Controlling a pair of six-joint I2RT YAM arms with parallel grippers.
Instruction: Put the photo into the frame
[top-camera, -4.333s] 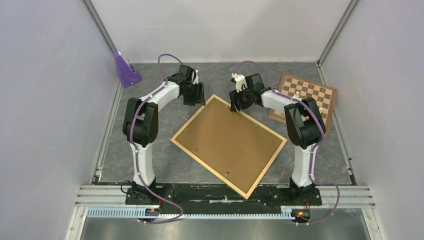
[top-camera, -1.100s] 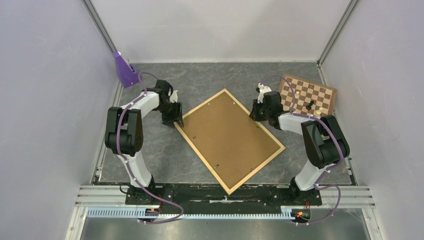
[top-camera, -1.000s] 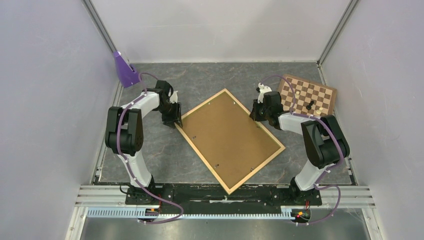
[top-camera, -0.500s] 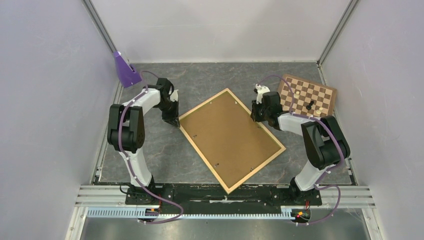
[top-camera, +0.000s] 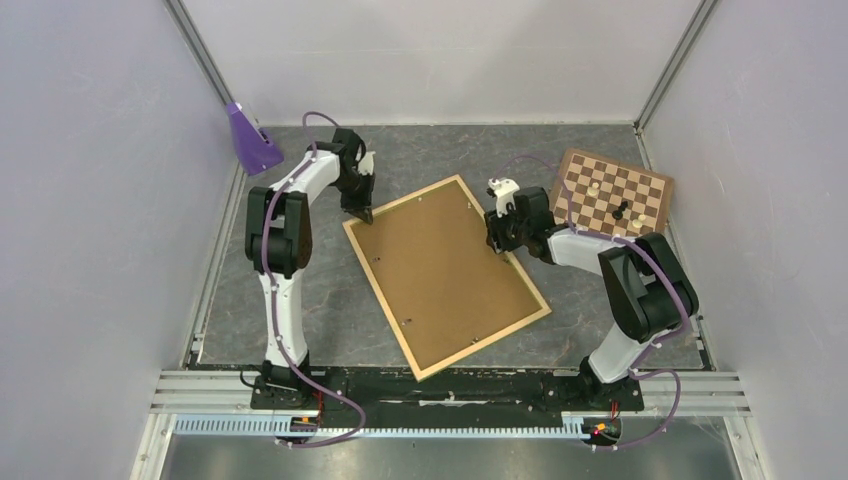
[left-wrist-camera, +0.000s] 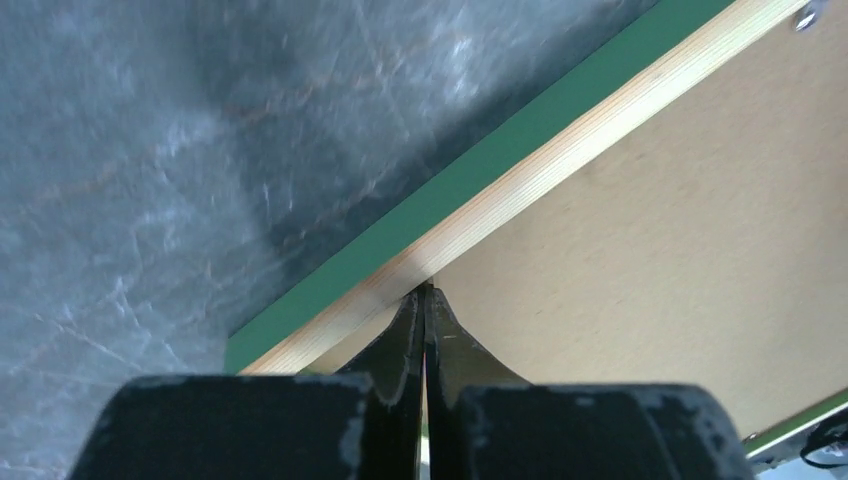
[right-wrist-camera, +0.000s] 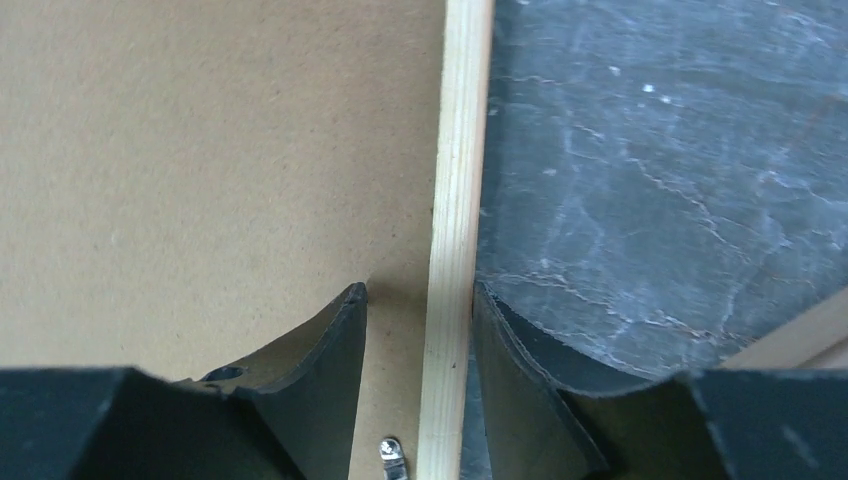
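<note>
The frame lies back side up on the grey table, turned at a slant so one corner points toward the arm bases and the opposite long rail runs off toward the far right. I see pale wood on the upturned face, and in the left wrist view a green strip shows along the outer side of the rail. A brown backing board fills the opening, with small metal tabs along its edges. My left gripper is at the frame's far-left corner, clenched with nothing between the jaws. Its tips sit right at the seam where the board meets the wood, though I cannot tell whether they press on it. My right gripper is over the far right rail and released. It straddles the wood, one finger above the board and the other on the table side, with a gap on the board side, so it clamps nothing. Beyond it, at the far right, a chessboard carries a few pieces. A purple block sits at the far left wall, well apart from everything.
</note>
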